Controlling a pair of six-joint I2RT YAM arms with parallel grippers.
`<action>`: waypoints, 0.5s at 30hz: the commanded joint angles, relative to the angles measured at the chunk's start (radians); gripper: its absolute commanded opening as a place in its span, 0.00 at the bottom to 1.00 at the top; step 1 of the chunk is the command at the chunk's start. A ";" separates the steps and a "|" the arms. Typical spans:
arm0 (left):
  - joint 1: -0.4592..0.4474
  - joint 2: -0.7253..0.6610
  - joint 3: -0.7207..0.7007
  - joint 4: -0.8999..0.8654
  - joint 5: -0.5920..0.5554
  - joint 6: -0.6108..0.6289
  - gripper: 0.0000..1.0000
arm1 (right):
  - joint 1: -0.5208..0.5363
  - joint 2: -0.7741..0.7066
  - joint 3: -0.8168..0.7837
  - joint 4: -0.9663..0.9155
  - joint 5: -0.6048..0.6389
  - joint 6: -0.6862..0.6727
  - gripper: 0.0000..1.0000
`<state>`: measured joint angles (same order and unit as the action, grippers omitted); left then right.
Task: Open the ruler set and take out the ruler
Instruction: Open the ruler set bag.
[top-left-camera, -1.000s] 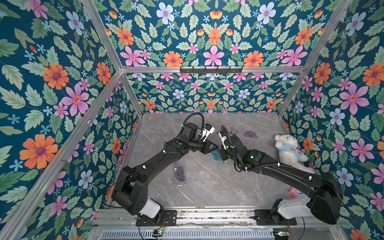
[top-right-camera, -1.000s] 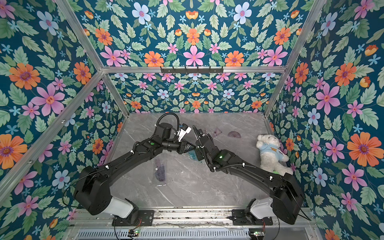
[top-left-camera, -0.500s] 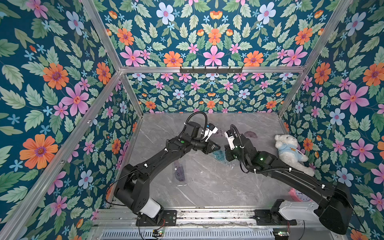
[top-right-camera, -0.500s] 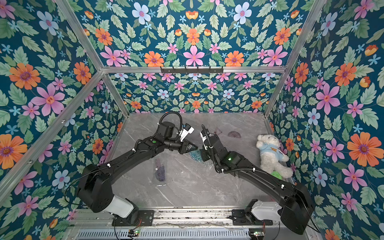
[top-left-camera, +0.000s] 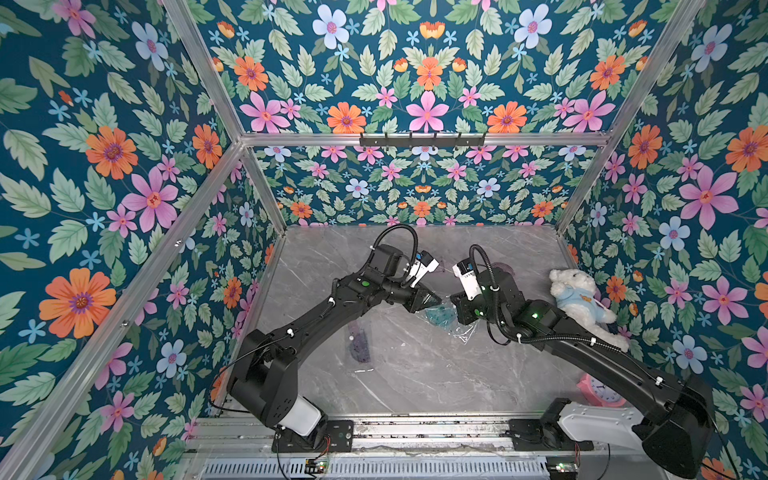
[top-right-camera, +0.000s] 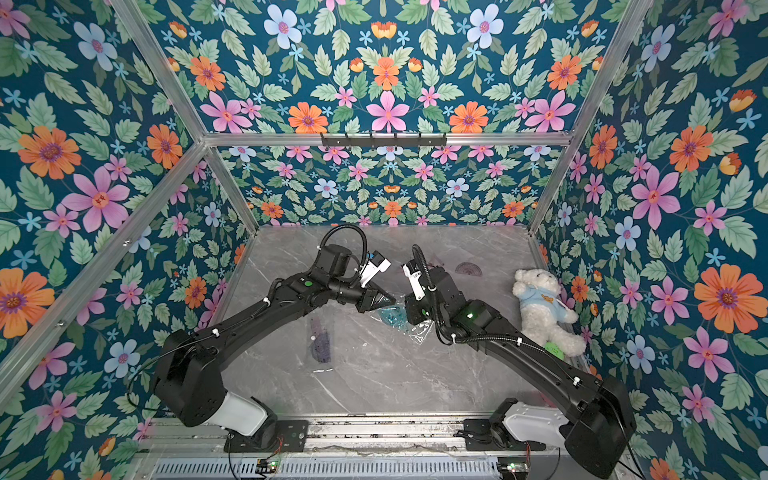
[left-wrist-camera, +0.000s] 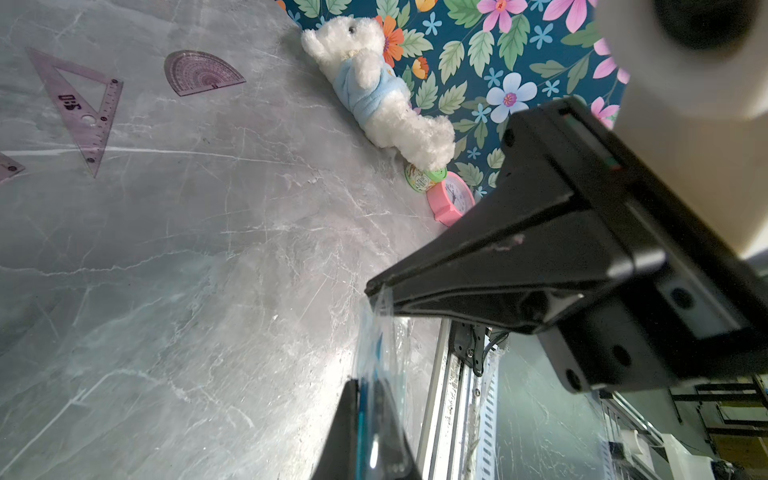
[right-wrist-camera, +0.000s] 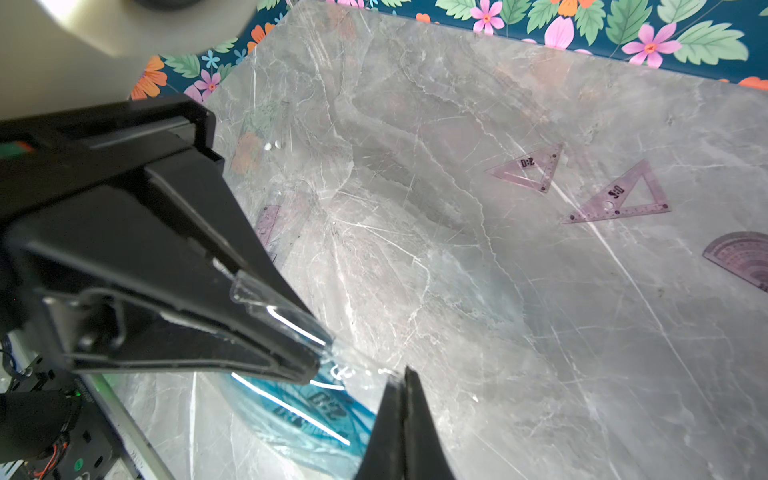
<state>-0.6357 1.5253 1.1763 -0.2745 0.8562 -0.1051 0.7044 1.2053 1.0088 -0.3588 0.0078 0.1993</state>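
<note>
Both left tool (top-left-camera: 435, 300) and right tool (top-left-camera: 454, 302) are clamping the ruler set pouch (top-left-camera: 442, 319); opening is starting, likely needing them pulling apart

In a top view the right arm (top-left-camera: 615, 361) hides part of the pink clock (top-left-camera: 598, 392) at the near right. Inside the ruler set (right-wrist-camera: 291, 411) the blue pieces blur together, perhaps a protractor among them. The right wrist view's edge cuts off the purple protractor (right-wrist-camera: 744, 257).
</note>
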 joint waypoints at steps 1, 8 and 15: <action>-0.004 -0.002 -0.003 -0.138 -0.005 0.042 0.00 | -0.013 -0.001 0.012 -0.017 0.083 -0.005 0.00; -0.016 -0.015 -0.031 -0.159 -0.012 0.063 0.00 | -0.024 0.001 0.029 -0.026 0.064 -0.013 0.00; -0.028 -0.041 -0.073 -0.167 -0.018 0.072 0.00 | -0.031 0.008 0.039 -0.036 0.027 -0.017 0.00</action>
<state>-0.6621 1.4948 1.1202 -0.2871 0.8463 -0.0616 0.6895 1.2148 1.0332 -0.4252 -0.0738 0.1951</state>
